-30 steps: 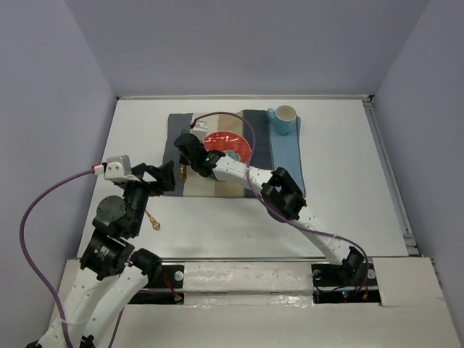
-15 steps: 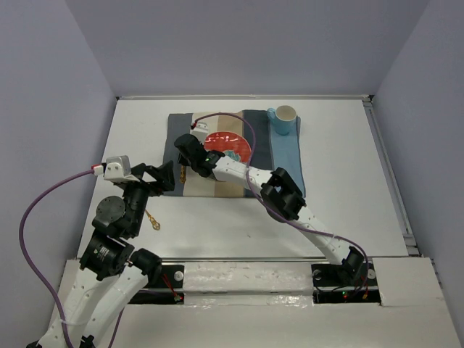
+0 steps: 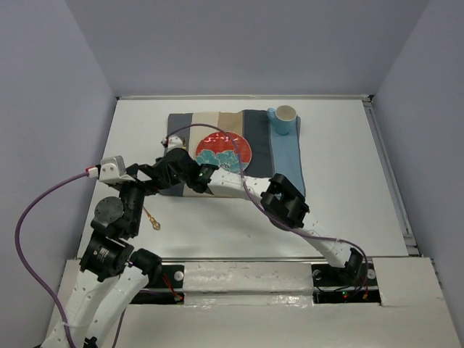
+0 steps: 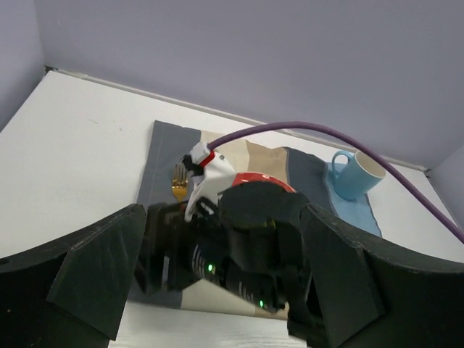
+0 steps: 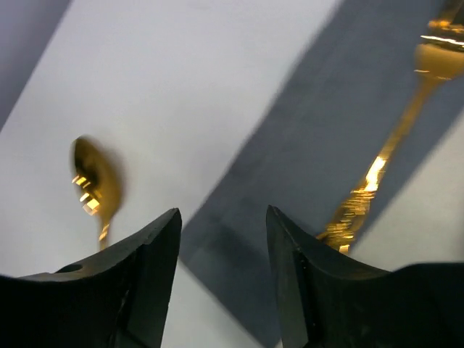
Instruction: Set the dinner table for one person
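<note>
We log the dinner table [image 3: 348, 188] (white, spreading past the striped mat [image 3: 286, 152] on every side) with a gold fork [image 5: 377, 174] on the mat's left grey stripe, a gold spoon [image 5: 94, 185] just off the mat's near-left corner, the right gripper [image 5: 223, 214] parted and empty over that corner, and the left gripper [image 4: 223, 210] spread wide, holding nothing, at the mat's left edge.

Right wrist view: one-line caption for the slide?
Open right hand over the edge of the mat: gold fork on the mat, gold spoon on the dinner table.

One each: dinner table [image 3: 348, 188], mat [image 3: 286, 156], plate [image 3: 223, 151], mug [image 3: 283, 119], fork [image 5: 384, 163], spoon [image 5: 94, 185].
</note>
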